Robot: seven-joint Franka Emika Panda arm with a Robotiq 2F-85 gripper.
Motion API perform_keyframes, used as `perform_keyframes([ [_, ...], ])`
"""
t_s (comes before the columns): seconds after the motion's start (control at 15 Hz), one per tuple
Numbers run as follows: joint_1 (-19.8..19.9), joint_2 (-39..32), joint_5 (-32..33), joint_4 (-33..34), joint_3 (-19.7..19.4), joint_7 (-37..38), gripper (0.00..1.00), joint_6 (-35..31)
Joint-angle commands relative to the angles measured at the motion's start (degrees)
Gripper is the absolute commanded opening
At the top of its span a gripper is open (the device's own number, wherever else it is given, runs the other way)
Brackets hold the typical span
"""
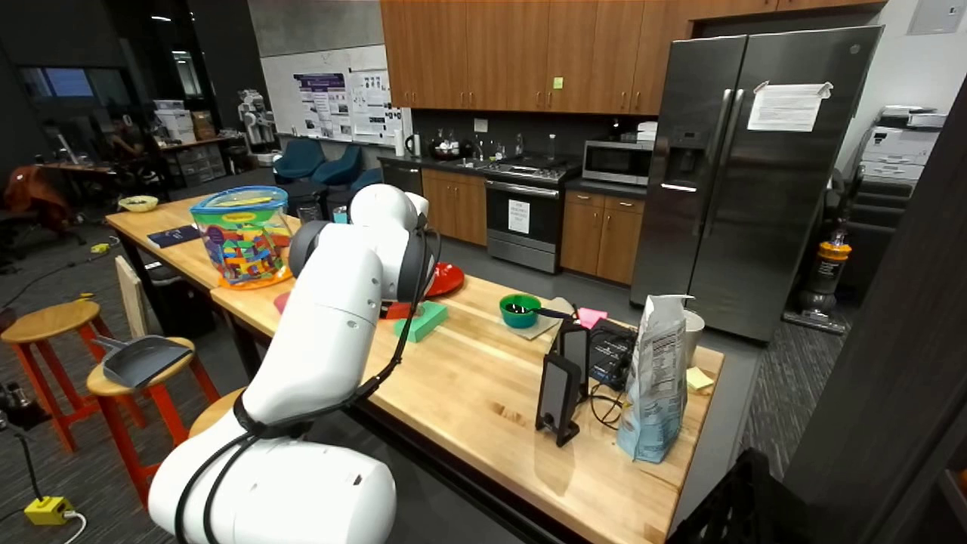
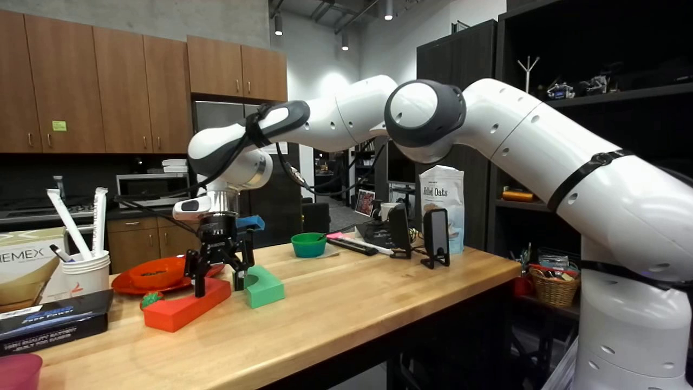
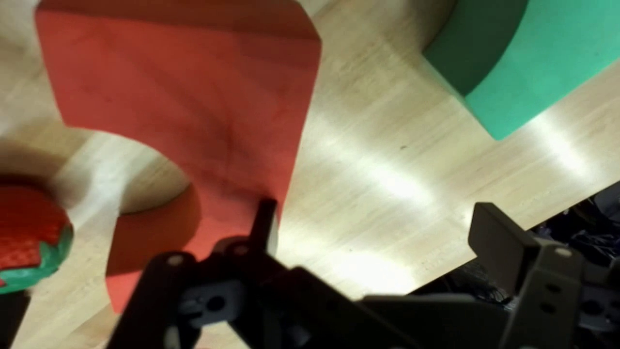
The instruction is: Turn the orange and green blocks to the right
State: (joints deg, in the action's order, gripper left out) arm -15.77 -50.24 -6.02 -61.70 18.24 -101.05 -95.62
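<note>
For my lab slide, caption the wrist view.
Open gripper by an orange-red block, green block upper right, strawberry far left.

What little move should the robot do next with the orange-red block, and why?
Maybe shift the open jaws sideways until they straddle the orange-red arch block: in the wrist view, one finger overlaps its edge while the other stands clear of it, so closing now probably wouldn't grip it.

In an exterior view, the bag [image 2: 442, 196] at the right reads "Rolled Oats", and the carton [image 2: 32, 244] at the left shows "EMEX". The nearer black box [image 2: 57, 324] bears "Power"; its smaller print is blurred.
</note>
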Motion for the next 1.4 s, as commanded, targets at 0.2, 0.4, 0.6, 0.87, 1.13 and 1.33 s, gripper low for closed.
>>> perform_keyframes([
  [0.2, -0.07, -2.06, 3.46, 3.59, -3.57, 1.59, 1.00, -1.33],
  [0.4, 1.00, -4.44, 5.20, 10.81, -6.06, 2.77, 1.00, 4.26],
  [0.6, 2.89, -7.39, 4.66, 19.55, -8.48, 4.23, 1.00, 13.81],
  [0.87, 4.10, -4.44, 2.73, 14.83, -8.65, 7.22, 1.00, 16.31],
  [1.13, 4.08, -4.44, -1.72, 12.05, -6.07, 6.18, 1.00, 8.51],
  [1.33, 1.97, -0.52, -2.54, 3.16, -4.67, 4.92, 1.00, -2.31],
])
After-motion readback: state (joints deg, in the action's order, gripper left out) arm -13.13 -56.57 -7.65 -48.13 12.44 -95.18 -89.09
